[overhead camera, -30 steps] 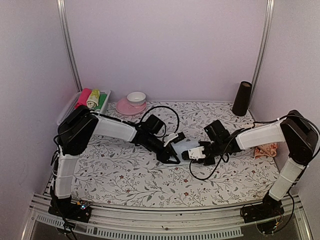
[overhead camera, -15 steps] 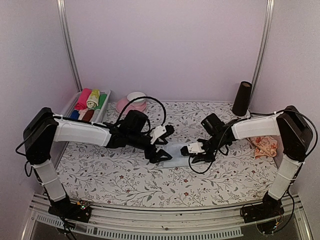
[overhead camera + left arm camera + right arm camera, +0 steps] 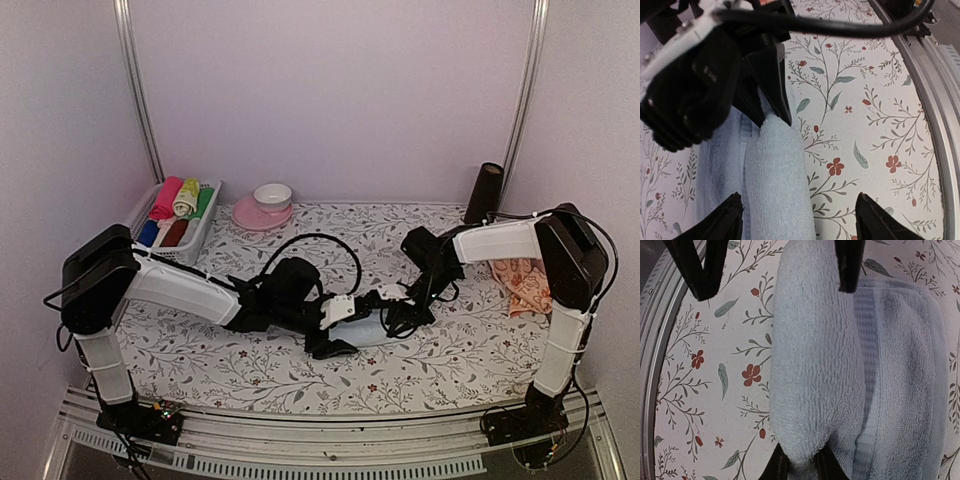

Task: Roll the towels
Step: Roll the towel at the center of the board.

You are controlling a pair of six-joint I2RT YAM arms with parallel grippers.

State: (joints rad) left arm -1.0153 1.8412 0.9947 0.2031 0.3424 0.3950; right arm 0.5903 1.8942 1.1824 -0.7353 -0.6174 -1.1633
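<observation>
Top cam: high at near edge, looks down over whole bench (image 3: 480,355). Wrist cams: close, opposed; both share rolled blue towel (image 3: 775,180).

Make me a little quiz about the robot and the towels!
1. True or false: the left tool is open, with the blue towel between its fingers.
2. The peach towel is: A) rolled up, B) lying crumpled and unrolled, C) held by a tool.
3. Fill in: the right tool is pinching the blue towel's rolled ____.
Key: 1 true; 2 B; 3 end.
</observation>
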